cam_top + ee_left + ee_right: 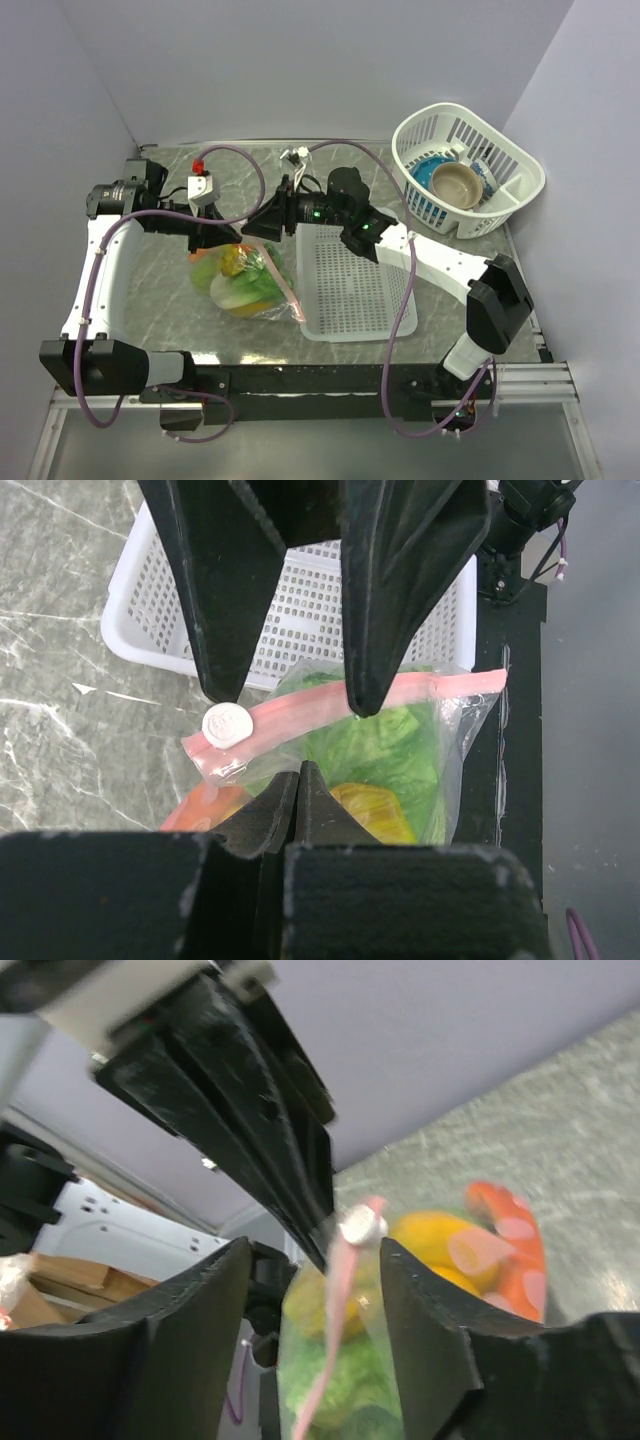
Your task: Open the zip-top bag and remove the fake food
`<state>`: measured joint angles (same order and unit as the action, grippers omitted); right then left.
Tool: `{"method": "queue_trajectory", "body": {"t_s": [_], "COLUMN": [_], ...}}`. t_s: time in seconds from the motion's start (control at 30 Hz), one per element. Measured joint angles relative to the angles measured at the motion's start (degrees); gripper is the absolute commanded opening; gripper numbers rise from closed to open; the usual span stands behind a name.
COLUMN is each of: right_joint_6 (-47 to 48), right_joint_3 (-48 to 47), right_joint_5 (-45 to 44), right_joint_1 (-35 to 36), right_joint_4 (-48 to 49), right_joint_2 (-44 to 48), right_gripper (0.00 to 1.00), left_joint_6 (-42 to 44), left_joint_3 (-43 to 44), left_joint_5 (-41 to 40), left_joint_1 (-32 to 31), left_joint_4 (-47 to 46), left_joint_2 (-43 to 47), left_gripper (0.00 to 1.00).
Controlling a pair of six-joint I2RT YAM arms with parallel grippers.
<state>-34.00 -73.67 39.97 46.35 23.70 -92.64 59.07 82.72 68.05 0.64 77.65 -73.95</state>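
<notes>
The zip-top bag point(250, 285) was held up above the table point(160, 290), just left of the white perforated tray point(355, 290). All the fake food point(240, 272) was inside it: green lettuce point(390, 742), a yellow piece point(375, 815) and an orange piece point(510, 1250) showed through the film. The pink zip strip point(400, 692) looked closed, with its white slider point(228, 723) at one end.

The left gripper point(300, 780) was closed, and it appeared to pinch the thin plastic just under the strip, near the slider. The right gripper point(315, 1248) was open and held nothing. Its two jaws stood on either side of the slider, without touching it as far as I could tell.

In my judgement, several things could go wrong from here. The slider was small and the jaws were wide, so on closing they could catch only the strip or the film. A pull would then drag the bag and not open the zip. The left pinch was on slippery film, so a strong pull along the strip could draw the bag out of it. The two grippers were very near each other, and a small error in the path could knock them together. The right wrist view was blurred, so the exact place of the slider between the jaws was uncertain.
</notes>
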Motion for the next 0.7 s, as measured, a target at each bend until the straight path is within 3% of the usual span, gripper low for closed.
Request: {"method": "queue_trajectory", "body": {"t_s": [0.2,0.4,0.53,0.6,0.7], "right_joint_6": [1.95,1.75,0.31,-0.17,-1.42], "right_joint_3": [3.06,3.56,3.52,3.41,3.08], "right_joint_5": [-2.03,-2.38,-1.92,-1.4,-0.59], "right_joint_1": [0.0,0.0,0.17,0.35,0.44], "right_joint_4": [-2.95,-3.02,-1.75,-1.03,-0.66], "right_joint_2": [1.2,1.2,1.07,0.63,-0.33], "right_gripper": [0.62,0.38,0.09,0.01,0.0], "left_joint_6": [0.15,0.17,0.2,0.11,-0.87], "left_joint_3": [0.0,0.0,0.0,-0.11,-1.11], "left_joint_5": [0.0,0.02,0.0,0.0,-0.04], "left_joint_1": [0.0,0.0,0.0,0.0,0.02], "left_joint_4": [0.02,0.02,0.02,-0.07,-1.18], "left_joint_2": [0.0,-0.02,-0.02,-0.02,-0.02], "left_gripper": [0.01,0.01,0.01,0.01,0.08]}}
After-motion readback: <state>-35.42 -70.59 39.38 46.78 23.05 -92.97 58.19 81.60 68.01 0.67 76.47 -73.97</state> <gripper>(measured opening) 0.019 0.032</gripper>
